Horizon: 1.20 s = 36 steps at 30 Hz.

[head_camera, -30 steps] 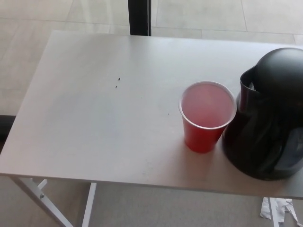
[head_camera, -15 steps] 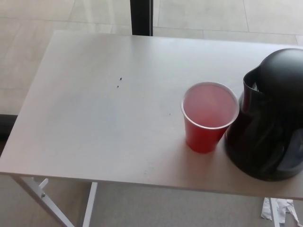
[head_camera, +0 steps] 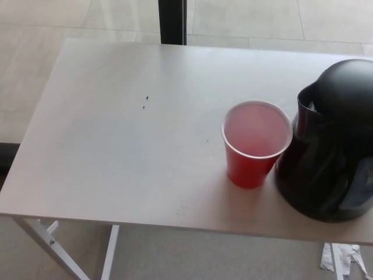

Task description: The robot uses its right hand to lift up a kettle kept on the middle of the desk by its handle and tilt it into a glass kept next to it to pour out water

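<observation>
Item one: black kettle (head_camera: pixel 329 157), upright on the right side of the desk (head_camera: pixel 116 146), partly cut off by the right picture edge, spout facing left. I read no brand or label on it.

Item two: red cup (head_camera: pixel 254 146) with a white rim, upright, just beside the kettle on its left, near the desk's near edge; whether they touch I cannot tell. No writing on it that I can read.

Item three: two small dark specks (head_camera: pixel 145 102) left of centre.

Neither robot hand shows in my view, so I cannot report the state of their fingers.
</observation>
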### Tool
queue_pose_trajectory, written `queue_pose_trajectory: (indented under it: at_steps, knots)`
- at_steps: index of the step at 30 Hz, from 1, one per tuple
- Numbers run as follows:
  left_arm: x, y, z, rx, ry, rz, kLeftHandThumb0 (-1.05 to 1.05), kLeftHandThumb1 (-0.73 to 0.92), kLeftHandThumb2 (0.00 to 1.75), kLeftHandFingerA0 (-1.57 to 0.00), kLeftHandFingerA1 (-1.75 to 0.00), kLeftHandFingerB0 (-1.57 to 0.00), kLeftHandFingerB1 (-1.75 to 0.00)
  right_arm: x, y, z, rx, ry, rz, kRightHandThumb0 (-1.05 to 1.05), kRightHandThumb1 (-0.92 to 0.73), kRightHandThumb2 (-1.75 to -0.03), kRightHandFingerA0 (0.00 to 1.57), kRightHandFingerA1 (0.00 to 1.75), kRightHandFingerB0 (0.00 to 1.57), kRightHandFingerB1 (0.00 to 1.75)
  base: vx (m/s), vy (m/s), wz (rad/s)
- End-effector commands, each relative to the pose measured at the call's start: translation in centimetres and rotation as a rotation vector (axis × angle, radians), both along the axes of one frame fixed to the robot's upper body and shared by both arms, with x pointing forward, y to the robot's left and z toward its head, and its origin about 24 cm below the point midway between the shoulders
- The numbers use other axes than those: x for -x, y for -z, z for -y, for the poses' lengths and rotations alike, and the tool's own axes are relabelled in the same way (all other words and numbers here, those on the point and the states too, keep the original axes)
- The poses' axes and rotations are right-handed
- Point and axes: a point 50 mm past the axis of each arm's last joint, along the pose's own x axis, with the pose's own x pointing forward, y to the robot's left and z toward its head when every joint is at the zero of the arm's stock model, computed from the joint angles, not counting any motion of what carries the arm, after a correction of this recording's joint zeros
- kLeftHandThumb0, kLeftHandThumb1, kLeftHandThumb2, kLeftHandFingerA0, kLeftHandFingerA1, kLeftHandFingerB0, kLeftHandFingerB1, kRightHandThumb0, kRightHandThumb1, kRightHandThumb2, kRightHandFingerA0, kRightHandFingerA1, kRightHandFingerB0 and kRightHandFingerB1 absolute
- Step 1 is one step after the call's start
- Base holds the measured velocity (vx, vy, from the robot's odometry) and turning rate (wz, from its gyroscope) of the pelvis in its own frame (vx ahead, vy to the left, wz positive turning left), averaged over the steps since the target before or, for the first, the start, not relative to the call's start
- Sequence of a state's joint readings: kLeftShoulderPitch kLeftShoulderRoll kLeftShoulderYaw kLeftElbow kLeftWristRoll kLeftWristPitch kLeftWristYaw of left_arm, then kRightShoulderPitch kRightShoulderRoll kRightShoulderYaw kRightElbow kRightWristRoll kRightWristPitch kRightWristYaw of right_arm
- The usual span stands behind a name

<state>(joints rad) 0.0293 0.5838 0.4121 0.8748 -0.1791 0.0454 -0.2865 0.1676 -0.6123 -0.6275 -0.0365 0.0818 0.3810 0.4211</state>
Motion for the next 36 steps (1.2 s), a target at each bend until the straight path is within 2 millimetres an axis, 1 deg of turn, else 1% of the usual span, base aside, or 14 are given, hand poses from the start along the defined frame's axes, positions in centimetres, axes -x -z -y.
queue_pose_trajectory:
  at_steps: [1, 36]
  knots:
    - [0.66, -0.18, -0.47, -0.018, -0.018, 0.033, -1.05, 0.73, 0.98, -0.69, -0.62, -0.51, -0.81, 1.20, -1.55, 0.31, -0.193, -0.148, -0.002, -0.85, -0.43, -0.68, 0.00, 0.00, 0.00, 0.00, 0.00, 0.000, 0.00]
    - [0.69, -0.14, -0.53, -0.020, -0.017, 0.037, -1.05, 0.73, 0.98, -0.69, -0.62, -0.51, -0.81, 1.30, -1.70, 0.33, -0.214, -0.165, -0.009, -0.85, -0.43, -0.68, 0.00, 0.00, 0.00, 0.00, 0.00, 0.000, 0.00]
